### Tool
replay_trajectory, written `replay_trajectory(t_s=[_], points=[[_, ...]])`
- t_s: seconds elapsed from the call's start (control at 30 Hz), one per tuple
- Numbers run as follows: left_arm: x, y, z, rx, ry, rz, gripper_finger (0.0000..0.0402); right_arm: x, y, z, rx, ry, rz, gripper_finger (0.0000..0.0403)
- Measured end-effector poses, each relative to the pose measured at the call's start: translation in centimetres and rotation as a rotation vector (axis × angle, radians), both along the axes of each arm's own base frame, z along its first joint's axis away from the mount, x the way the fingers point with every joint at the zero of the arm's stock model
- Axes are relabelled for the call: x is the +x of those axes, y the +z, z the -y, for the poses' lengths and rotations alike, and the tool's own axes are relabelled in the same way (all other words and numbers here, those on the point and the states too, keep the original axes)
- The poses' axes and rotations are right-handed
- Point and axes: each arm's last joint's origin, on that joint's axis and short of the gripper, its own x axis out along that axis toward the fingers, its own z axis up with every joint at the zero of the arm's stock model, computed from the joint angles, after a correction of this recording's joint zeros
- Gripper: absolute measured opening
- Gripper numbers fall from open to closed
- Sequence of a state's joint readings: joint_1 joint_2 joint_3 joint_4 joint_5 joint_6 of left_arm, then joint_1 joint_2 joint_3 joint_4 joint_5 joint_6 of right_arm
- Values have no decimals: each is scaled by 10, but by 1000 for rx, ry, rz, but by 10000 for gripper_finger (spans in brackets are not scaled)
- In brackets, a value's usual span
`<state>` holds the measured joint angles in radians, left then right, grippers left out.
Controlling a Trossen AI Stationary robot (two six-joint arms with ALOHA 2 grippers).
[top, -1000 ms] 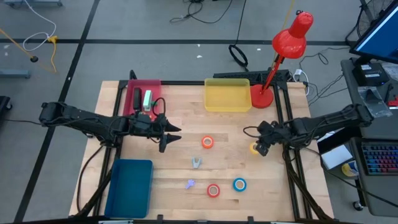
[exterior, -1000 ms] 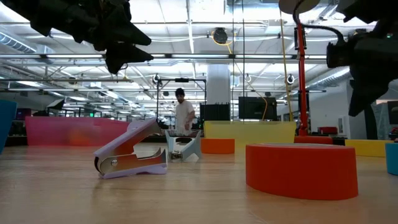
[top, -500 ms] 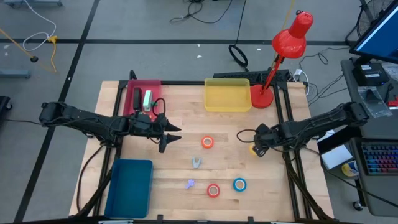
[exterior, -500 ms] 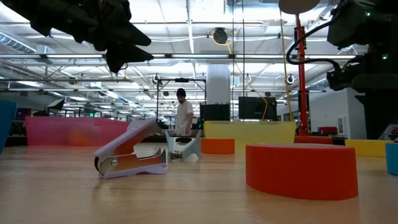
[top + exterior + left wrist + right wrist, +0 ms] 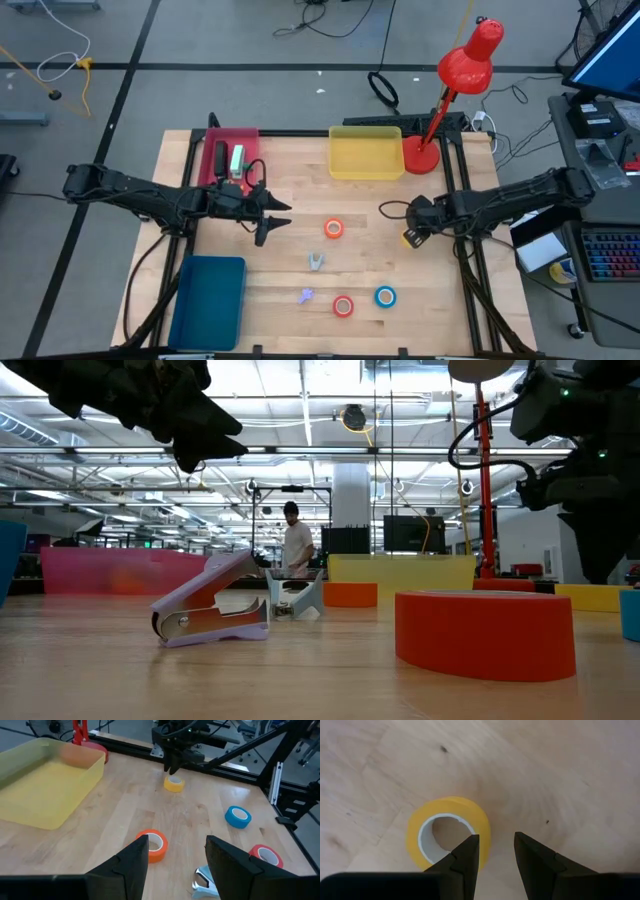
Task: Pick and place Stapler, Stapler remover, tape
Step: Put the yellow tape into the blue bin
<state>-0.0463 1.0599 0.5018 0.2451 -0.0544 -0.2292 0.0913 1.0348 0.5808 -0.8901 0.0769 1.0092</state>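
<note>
Tape is the job: the yellow roll [image 5: 410, 238] lies at the high view's right middle. The right gripper [image 5: 495, 851] has slid over it, fingers open across its rim, likely ready to grab. The left gripper [image 5: 176, 865] waits, open.

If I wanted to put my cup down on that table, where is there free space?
Bare wood lies between the blue tray and the lilac staple remover, and between the pink tray and yellow tray. The tape rolls crowd the middle right.
</note>
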Motion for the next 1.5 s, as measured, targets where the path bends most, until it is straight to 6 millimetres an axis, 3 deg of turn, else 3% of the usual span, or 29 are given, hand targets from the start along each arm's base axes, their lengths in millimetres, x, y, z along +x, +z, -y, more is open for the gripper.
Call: replay_trajectory(t_s=[0.6,0.9,1.33,1.5], points=[[0,0,0,49,-16,0,195,11,-15,-2,14,27,-75,116],[0,0,0,78,-25,-1,195,-1,-45,-1,9,4,-150,116],[0,0,0,117,-37,-1,196,-1,-45,0,-10,-22,-125,114],[0,0,0,115,-37,-2,195,-2,-45,1,-25,-27,-126,88]])
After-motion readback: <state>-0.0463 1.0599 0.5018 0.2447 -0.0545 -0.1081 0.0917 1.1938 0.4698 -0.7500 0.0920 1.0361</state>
